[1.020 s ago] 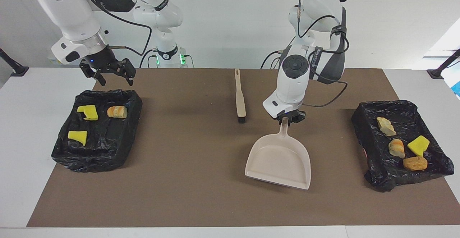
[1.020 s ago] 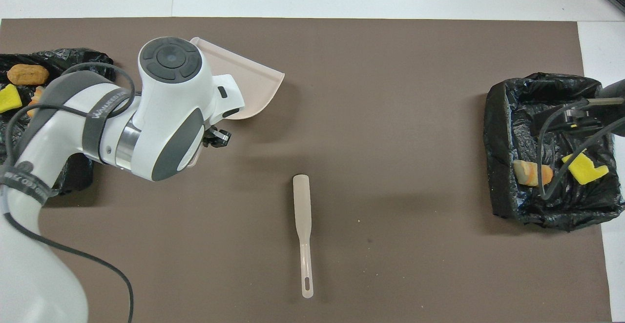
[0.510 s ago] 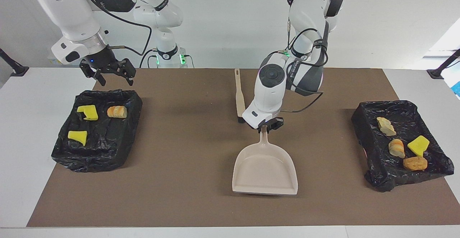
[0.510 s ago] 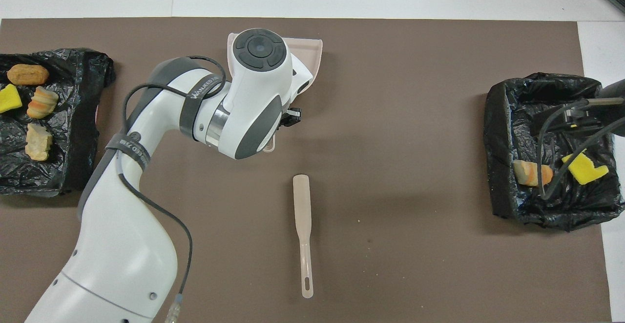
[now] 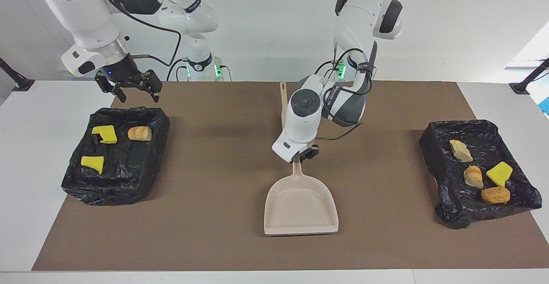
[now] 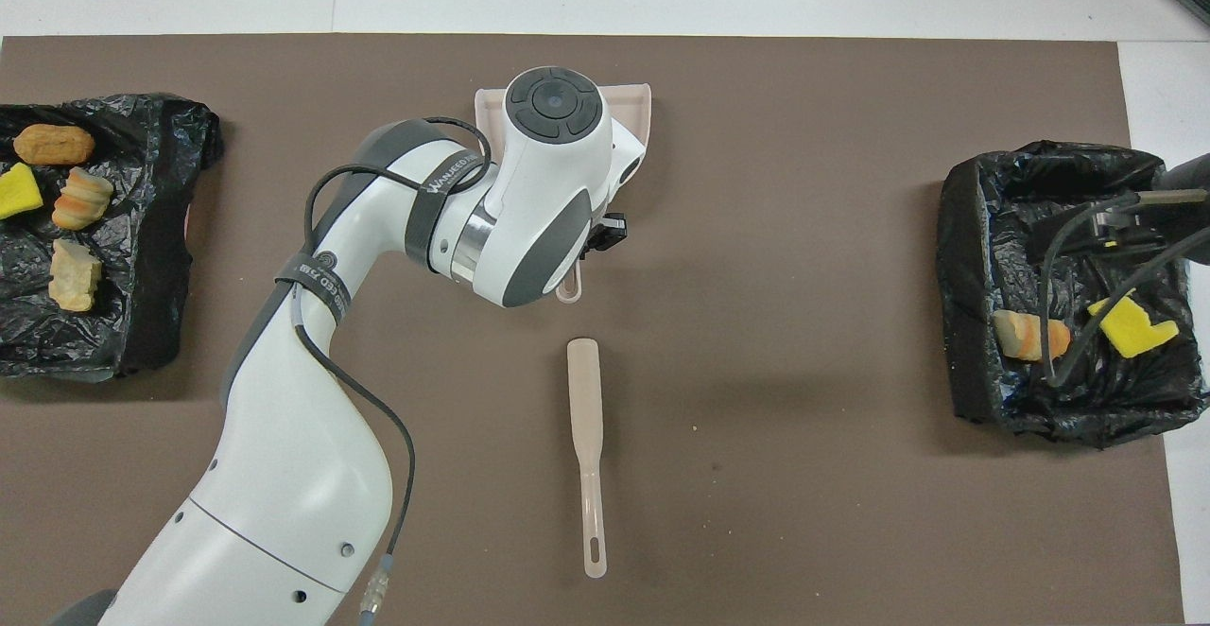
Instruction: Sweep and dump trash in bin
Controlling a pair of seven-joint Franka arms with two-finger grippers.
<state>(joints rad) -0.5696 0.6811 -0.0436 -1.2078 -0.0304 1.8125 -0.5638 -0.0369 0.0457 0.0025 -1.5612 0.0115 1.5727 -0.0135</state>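
My left gripper (image 5: 301, 157) is shut on the handle of the beige dustpan (image 5: 300, 209). The pan is empty and sits low at the middle of the mat, mouth pointing away from the robots. I cannot tell whether it touches the mat. The trash lies in two black-lined bins. The bin (image 5: 128, 176) at the right arm's end holds two yellow sponge pieces (image 5: 105, 134) and a bread chunk (image 5: 140, 133). The bin (image 5: 439, 155) at the left arm's end holds several bread and sponge scraps (image 5: 473, 176). My right gripper (image 5: 133, 87) hangs open above the first bin.
A beige brush (image 6: 586, 437) lies on the brown mat (image 6: 803, 418), nearer to the robots than the dustpan. In the facing view the left arm partly covers it. Bare mat stretches between the dustpan and each bin.
My left arm has carried the dustpan from near the left arm's end bin toward the middle of the mat, and the pan has turned square. The right arm has not moved.
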